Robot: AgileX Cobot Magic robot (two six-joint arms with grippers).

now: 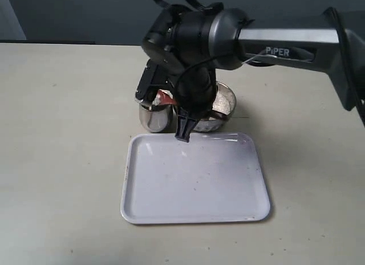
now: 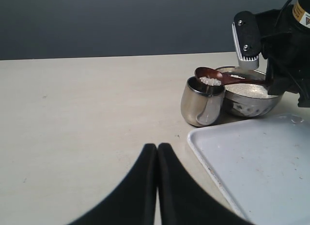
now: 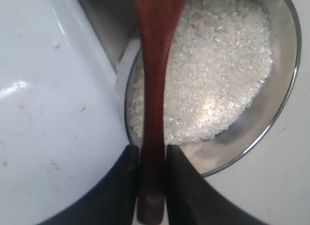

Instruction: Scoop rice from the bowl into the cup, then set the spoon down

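Note:
The steel cup (image 2: 202, 102) stands just left of the steel bowl (image 2: 252, 101), both behind the white tray. Rice (image 3: 220, 70) fills the bowl. My right gripper (image 3: 152, 152) is shut on the handle of the reddish-brown wooden spoon (image 3: 154, 89). The spoon's oval bowl (image 2: 209, 75) hovers over the cup's mouth with rice (image 2: 210, 81) heaped on it. In the exterior view the right arm hides part of the cup (image 1: 155, 117) and bowl (image 1: 223, 108). My left gripper (image 2: 157, 148) is shut and empty, well above the table, short of the cup.
A white rectangular tray (image 1: 194, 179) lies empty in front of the cup and bowl; its rim (image 2: 203, 157) passes just right of the left gripper. The beige tabletop (image 1: 63, 139) stretches to either side.

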